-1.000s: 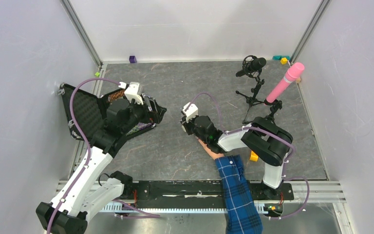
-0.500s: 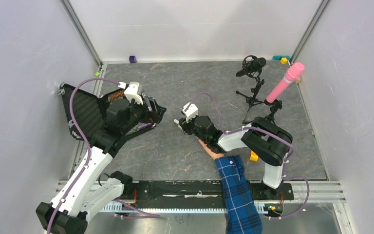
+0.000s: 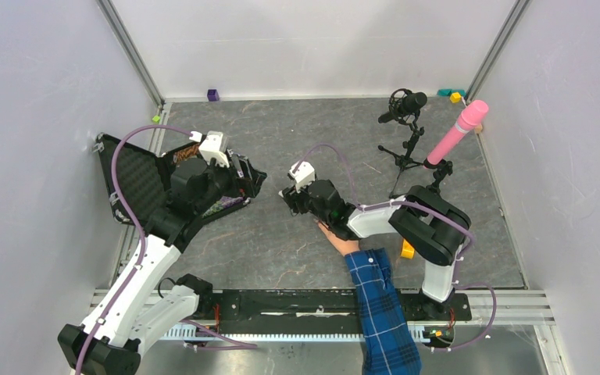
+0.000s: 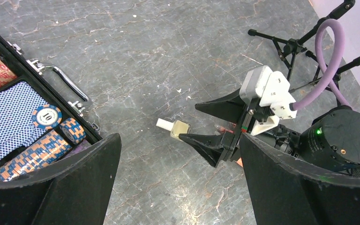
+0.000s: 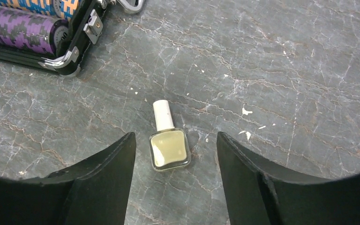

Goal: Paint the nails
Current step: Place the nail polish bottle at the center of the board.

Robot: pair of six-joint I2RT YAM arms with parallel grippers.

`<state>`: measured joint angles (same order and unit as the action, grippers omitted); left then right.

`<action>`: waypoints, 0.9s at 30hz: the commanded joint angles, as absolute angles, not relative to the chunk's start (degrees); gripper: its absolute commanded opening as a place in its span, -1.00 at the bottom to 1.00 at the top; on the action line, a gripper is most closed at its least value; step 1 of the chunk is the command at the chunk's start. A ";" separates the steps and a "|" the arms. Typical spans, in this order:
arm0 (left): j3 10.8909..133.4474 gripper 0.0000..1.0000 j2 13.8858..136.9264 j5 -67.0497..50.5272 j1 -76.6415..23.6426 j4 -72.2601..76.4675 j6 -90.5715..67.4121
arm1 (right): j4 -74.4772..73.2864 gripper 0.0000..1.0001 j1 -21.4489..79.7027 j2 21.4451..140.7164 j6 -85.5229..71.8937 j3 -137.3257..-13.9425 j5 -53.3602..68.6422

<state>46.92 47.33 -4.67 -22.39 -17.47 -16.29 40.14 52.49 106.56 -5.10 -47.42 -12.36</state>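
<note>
A small nail polish bottle (image 5: 169, 147) with yellowish contents and a white cap lies flat on the grey table, cap pointing away from the right wrist. My right gripper (image 5: 174, 137) is open, its black fingers either side of the bottle without touching it. The same bottle (image 4: 178, 128) shows in the left wrist view at the right gripper's (image 4: 188, 122) tips. A pale hand (image 3: 336, 238) with a blue plaid sleeve (image 3: 379, 312) lies under the right wrist. A pinkish fingertip (image 4: 223, 127) peeks out; the nails are too hidden to make out. My left gripper (image 4: 180, 136) is wide open and holds nothing.
An open black case (image 3: 137, 183) of poker chips (image 4: 23, 126) sits at the left, its corner near the bottle (image 5: 70, 58). A microphone on a tripod (image 3: 406, 141) and a pink cylinder (image 3: 457, 133) stand at the back right. A yellow object (image 3: 407, 251) lies by the right arm.
My right gripper's jaws have spread apart and its wrist has shifted slightly left. The left arm has not moved.
</note>
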 commanded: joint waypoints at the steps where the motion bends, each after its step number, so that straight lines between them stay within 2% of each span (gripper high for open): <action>1: 47.55 0.99 47.16 -5.23 -21.65 -16.01 -14.63 | 38.04 0.43 50.91 104.79 -7.31 -48.63 -10.13; 7: 47.46 0.99 47.41 -6.16 -20.28 -15.77 -15.76 | 30.29 0.54 49.07 106.08 -7.10 -52.76 -7.49; 17: 48.60 0.99 50.22 -4.09 -15.03 -18.34 -19.14 | 22.22 0.74 41.77 95.24 -6.70 -47.38 -6.56; 24: 48.95 0.99 47.86 8.15 -13.45 -20.56 -19.00 | 15.57 0.77 32.17 85.89 -7.96 -41.37 -7.75; 27: 48.78 0.99 45.55 12.66 -13.45 -20.57 -18.30 | 13.75 0.87 27.41 80.33 -8.74 -37.99 -7.73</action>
